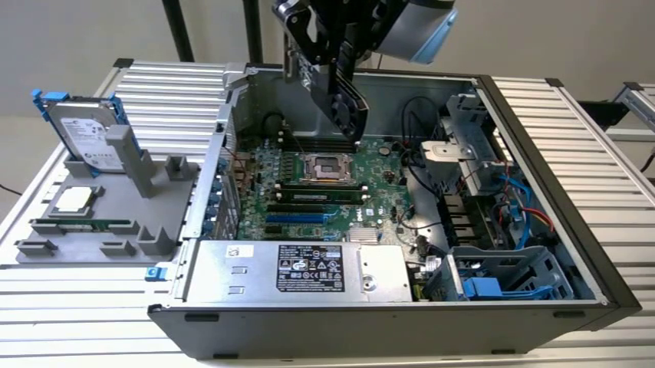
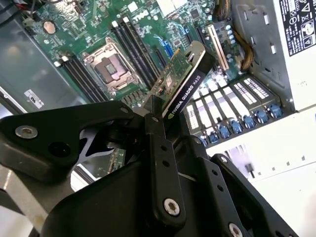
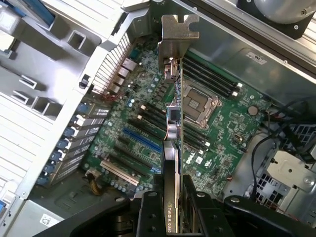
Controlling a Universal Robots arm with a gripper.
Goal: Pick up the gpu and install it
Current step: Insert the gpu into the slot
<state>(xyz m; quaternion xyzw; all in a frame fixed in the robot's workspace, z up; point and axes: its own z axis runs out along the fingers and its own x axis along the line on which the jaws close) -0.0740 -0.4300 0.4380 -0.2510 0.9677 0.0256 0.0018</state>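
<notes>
Gripper (image 3: 173, 200) clamps the gpu (image 3: 174, 123) at one end, above the motherboard (image 3: 227, 133); the card seems light, stiff and fragile, best held flat on both faces.

- gpu (image 3: 174, 118): green board, black cooler, silver bracket.
- pincer (image 3: 172, 203): black.
- motherboard (image 1: 297, 188): green, with black and blue slots.
- table (image 1: 82, 314): silver, ribbed in parallel slats.
- case (image 1: 389, 331): dark grey.
- power supply (image 1: 230, 268): silver, with a black-and-white label.
- drive (image 1: 84, 134): silver, with a blue frame.
- holder (image 1: 118, 192): plain grey.
- cables (image 1: 534, 218): red and blue.
</notes>
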